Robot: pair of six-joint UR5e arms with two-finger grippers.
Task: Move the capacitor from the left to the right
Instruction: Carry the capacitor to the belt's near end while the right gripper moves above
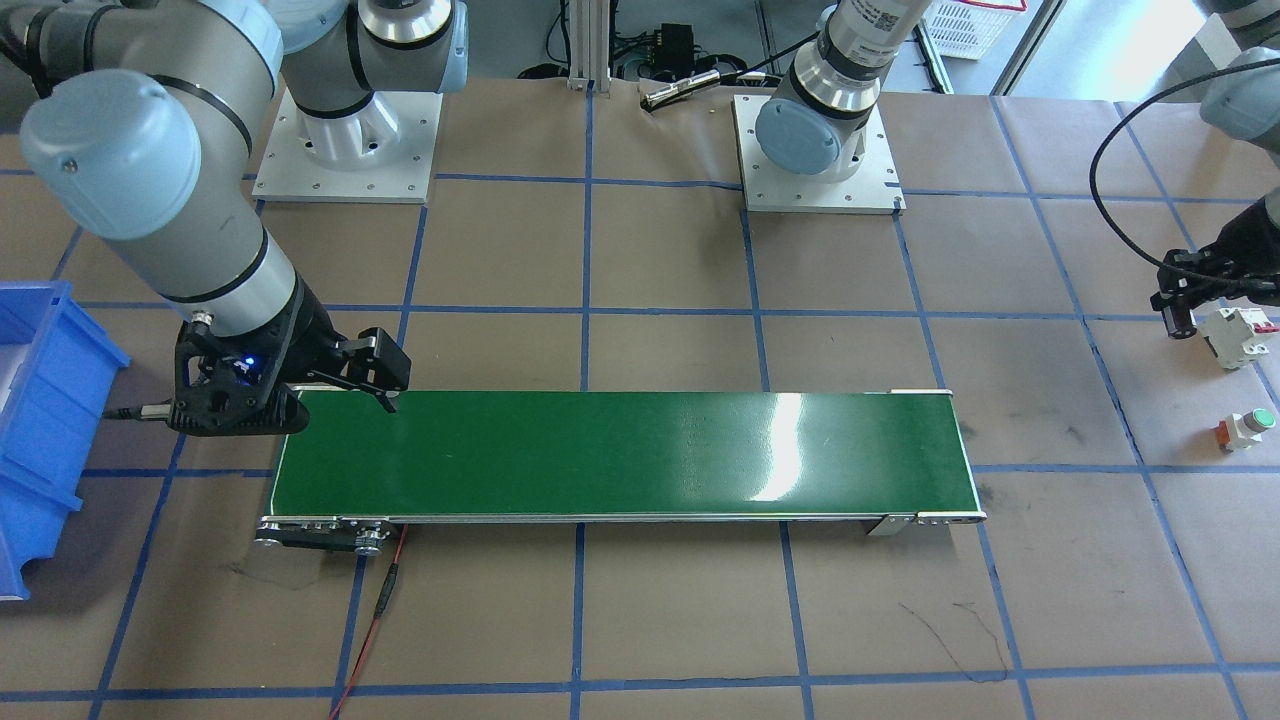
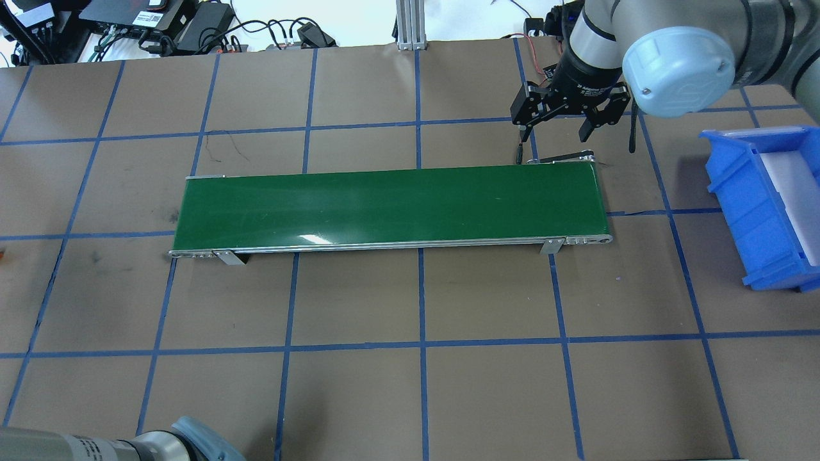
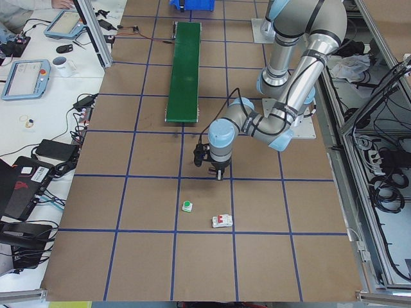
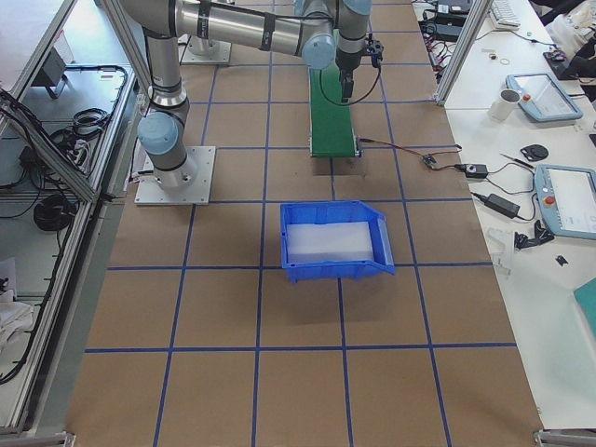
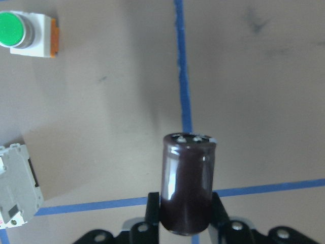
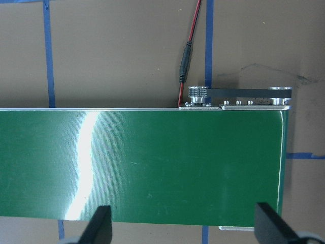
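The capacitor [image 5: 188, 173], a dark brown cylinder with a silvery end, sits upright between the fingers of my left gripper [image 5: 185, 203]. It is held above the brown table surface, over a blue tape line. In the front-facing view the left gripper [image 1: 1180, 305] is at the far right edge, beside the white block. My right gripper [image 2: 557, 121] is open and empty, hovering over the far end of the green conveyor belt [image 2: 391, 205]. In the right wrist view its fingers [image 6: 101, 226] stand wide apart over the belt [image 6: 142, 168].
A white block with a red tab [image 1: 1235, 337] and a green-capped push button [image 1: 1245, 428] lie on the table near the left gripper. A blue bin [image 2: 762, 205] stands beyond the belt's end on the right arm's side. A red cable [image 6: 190, 51] runs from the belt's motor.
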